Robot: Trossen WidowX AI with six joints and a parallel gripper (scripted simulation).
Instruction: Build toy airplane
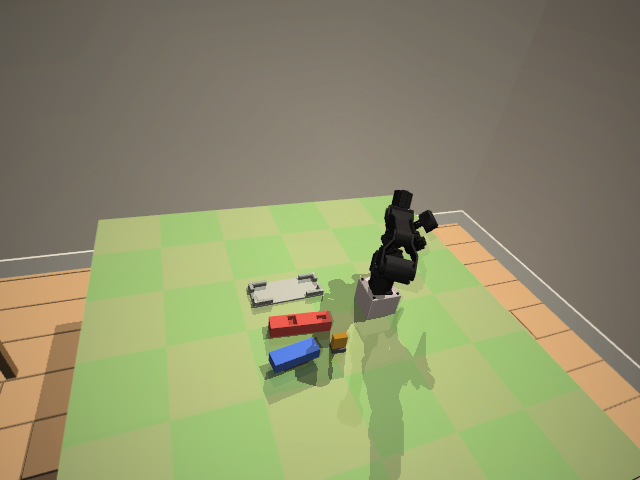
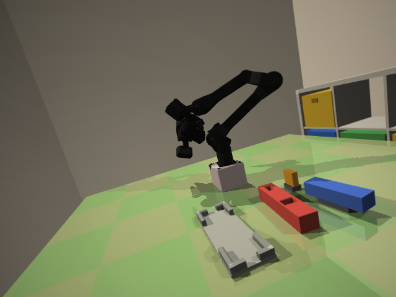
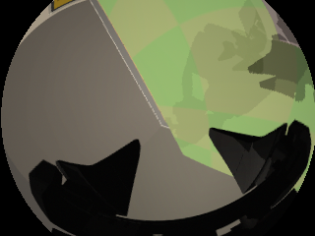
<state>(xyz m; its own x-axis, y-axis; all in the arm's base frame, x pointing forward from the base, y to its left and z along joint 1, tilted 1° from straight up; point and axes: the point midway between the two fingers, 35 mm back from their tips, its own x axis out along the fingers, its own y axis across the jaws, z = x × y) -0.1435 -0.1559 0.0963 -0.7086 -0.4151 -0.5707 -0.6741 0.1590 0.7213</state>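
Observation:
The grey cradle lies on the table, with raised corner brackets and nothing in it. The red fuselage lies beside it, its two sockets facing up. The blue wing rests on a low dark support beyond the fuselage; its tab is hidden. The orange tail fin stands upright on a small dark support near one end of the fuselage. My gripper is open and empty, its fingers wide apart in the wrist view, raised high and away from all the parts.
The arm's pale base block stands near the tail fin and the fuselage's near-tail end. The table edge and grey wall show in the wrist view. A shelf with coloured bins stands behind the table in the exterior view.

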